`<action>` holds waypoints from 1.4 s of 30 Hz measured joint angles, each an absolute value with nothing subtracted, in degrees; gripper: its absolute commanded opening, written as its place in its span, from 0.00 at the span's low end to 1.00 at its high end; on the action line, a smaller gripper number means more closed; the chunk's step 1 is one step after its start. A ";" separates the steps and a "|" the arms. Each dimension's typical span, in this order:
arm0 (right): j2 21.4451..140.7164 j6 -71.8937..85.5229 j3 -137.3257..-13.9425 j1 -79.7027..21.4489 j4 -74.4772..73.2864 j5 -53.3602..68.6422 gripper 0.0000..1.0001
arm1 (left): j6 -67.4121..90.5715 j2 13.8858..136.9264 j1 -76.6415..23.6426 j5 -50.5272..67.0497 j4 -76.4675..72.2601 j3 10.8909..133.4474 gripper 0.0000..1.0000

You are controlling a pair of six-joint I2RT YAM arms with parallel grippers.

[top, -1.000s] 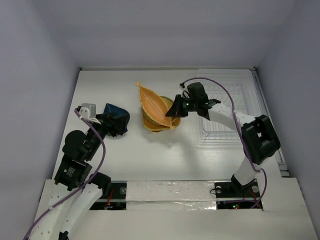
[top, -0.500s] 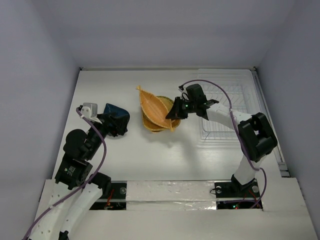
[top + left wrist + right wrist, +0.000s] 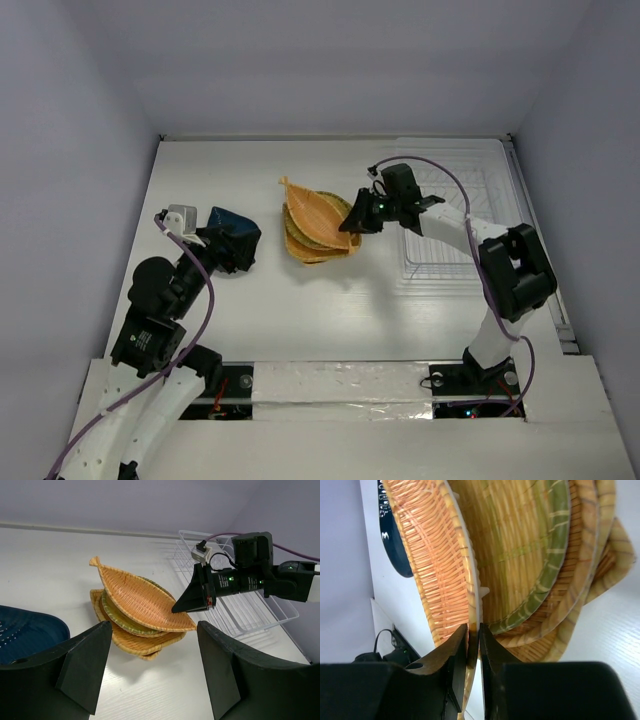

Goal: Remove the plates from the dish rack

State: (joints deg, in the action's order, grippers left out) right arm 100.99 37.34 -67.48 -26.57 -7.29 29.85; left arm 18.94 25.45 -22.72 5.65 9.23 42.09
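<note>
A stack of woven orange-tan plates (image 3: 312,240) lies mid-table. On top of it rests a leaf-shaped woven plate (image 3: 312,208), steeply tilted, its pointed end toward the back. My right gripper (image 3: 352,222) is shut on that plate's right rim; the right wrist view shows the rim (image 3: 470,600) pinched between the fingers (image 3: 455,660). A dark blue plate (image 3: 236,226) lies at the left, and my left gripper (image 3: 226,250) hovers open by its near edge, holding nothing. The clear dish rack (image 3: 450,235) stands at the right, with no plate visible in it.
White walls close the table on the left, back and right. The right arm reaches left across the rack's front corner. In the left wrist view the blue plate (image 3: 25,632) lies left of the left finger, and the stack (image 3: 135,630) lies ahead.
The right gripper has kept hold of the leaf-shaped plate, still steeply tilted on the stack. The left arm has stayed in place.
</note>
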 measured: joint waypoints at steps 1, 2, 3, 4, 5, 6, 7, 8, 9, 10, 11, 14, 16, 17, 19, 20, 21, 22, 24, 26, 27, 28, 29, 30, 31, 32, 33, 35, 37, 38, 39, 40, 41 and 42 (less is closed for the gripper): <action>101.12 37.32 -67.57 -26.46 -7.29 29.82 0.22 | 18.94 25.45 -22.72 5.74 9.23 42.09 0.66; 101.38 37.30 -67.79 -26.20 -7.31 29.82 0.24 | 18.94 25.45 -22.72 5.80 9.26 42.09 0.66; 101.65 37.32 -67.90 -26.00 -7.27 29.82 0.30 | 18.94 25.45 -22.72 5.85 9.23 42.09 0.66; 101.78 37.30 -67.94 -25.93 -7.31 29.78 0.34 | 18.94 25.47 -22.72 5.89 9.23 42.09 0.66; 101.84 37.12 -67.94 -25.89 -7.49 29.71 0.40 | 18.94 25.47 -22.72 5.96 9.23 42.09 0.66; 101.86 36.99 -67.94 -25.91 -7.66 29.74 0.44 | 18.94 25.47 -22.72 6.00 9.23 42.09 0.67; 101.86 36.80 -67.94 -25.91 -7.68 29.76 0.46 | 18.94 25.47 -22.72 6.02 9.23 42.09 0.67; 101.86 36.51 -67.94 -25.91 -7.68 29.76 0.52 | 18.94 25.47 -22.72 6.02 9.23 42.09 0.67; 101.86 36.40 -67.94 -25.91 -7.70 29.71 0.57 | 18.94 25.47 -22.72 6.02 9.23 42.09 0.67; 101.86 36.10 -67.94 -25.91 -7.70 29.76 0.59 | 18.94 25.47 -22.72 6.00 9.23 42.09 0.67; 101.54 36.07 -67.94 -25.91 -7.77 29.61 0.68 | 18.94 25.47 -22.72 5.98 9.23 42.09 0.67; 99.94 35.48 -67.94 -25.91 -8.60 28.21 0.84 | 18.94 25.47 -22.72 5.89 9.26 42.09 0.68; 97.86 34.85 -67.94 -25.91 -9.39 26.46 1.00 | 18.94 25.47 -22.72 5.80 9.26 42.09 0.69; 96.62 34.59 -67.94 -25.91 -9.85 25.58 1.00 | 18.94 25.47 -22.72 5.78 9.26 42.09 0.69; 93.43 33.85 -67.92 -25.91 -10.76 23.16 1.00 | 18.96 25.50 -22.70 5.80 9.26 42.09 0.69; 91.33 33.63 -67.88 -25.91 -11.11 21.93 1.00 | 18.94 25.50 -22.50 5.87 9.23 42.09 0.69; 89.25 33.36 -67.79 -25.91 -11.35 20.78 0.99 | 18.94 25.50 -22.35 5.91 9.23 42.09 0.69; 86.80 33.15 -67.59 -25.91 -11.42 19.16 0.99 | 18.94 25.50 -22.33 5.91 9.26 42.09 0.69; 80.93 32.95 -66.37 -25.91 -10.50 15.88 0.90 | 18.94 25.50 -22.09 5.93 9.26 42.09 0.71; 72.66 32.91 -62.57 -25.93 -8.67 12.12 0.72 | 18.94 25.50 -21.80 5.96 9.26 42.09 0.76; 67.83 32.56 -60.75 -25.93 -8.29 10.37 0.53 | 19.00 25.50 -21.67 5.93 9.26 42.09 0.77; 62.13 32.14 -58.35 -25.93 -7.11 8.16 0.17 | 19.20 25.47 -21.63 5.89 9.23 42.09 0.78; 56.71 31.79 -56.31 -25.93 -5.98 6.35 0.00 | 19.35 25.50 -21.63 5.80 9.23 42.09 0.80; 50.98 31.51 -54.65 -25.93 -4.95 4.29 0.00 | 19.51 25.43 -21.63 5.80 9.21 42.09 0.81; 45.34 31.16 -53.49 -25.93 -3.77 2.42 0.00 | 19.68 25.36 -21.63 5.80 9.19 42.09 0.84; 39.38 30.63 -52.38 -25.93 -2.44 0.43 0.00 | 19.88 25.17 -21.63 5.80 9.13 42.09 0.86; 35.03 30.11 -51.77 -25.93 -1.65 -1.17 0.00 | 20.01 24.95 -21.63 5.78 8.99 42.11 0.88; 25.93 28.86 -51.57 -25.93 0.16 -4.45 0.14 | 20.18 24.29 -21.63 5.65 8.97 42.46 0.89; 20.10 27.94 -51.72 -25.93 1.58 -7.73 0.50 | 20.21 24.16 -21.63 5.43 9.10 44.03 0.89; 18.48 27.57 -51.75 -25.93 1.72 -9.28 0.61 | 20.16 24.16 -21.63 5.30 9.02 45.06 0.89; 17.52 26.87 -51.70 -25.91 1.52 -10.57 0.68 | 20.14 24.16 -21.63 5.13 8.88 46.26 0.89; 17.19 26.72 -51.57 -25.91 1.26 -11.68 0.72 | 20.14 24.14 -21.63 5.06 8.56 47.31 0.89; 17.32 26.39 -51.37 -25.91 0.64 -12.25 0.78 | 20.12 24.08 -21.63 4.95 7.79 48.14 0.89; 17.69 26.17 -50.96 -25.91 0.12 -12.62 0.80 | 20.16 23.92 -21.63 4.91 6.70 48.53 0.89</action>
State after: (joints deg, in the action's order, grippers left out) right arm 17.69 26.17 -50.96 -25.91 0.12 -12.62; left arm 20.16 23.92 -21.63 4.91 6.70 48.53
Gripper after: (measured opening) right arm 0.735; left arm 0.891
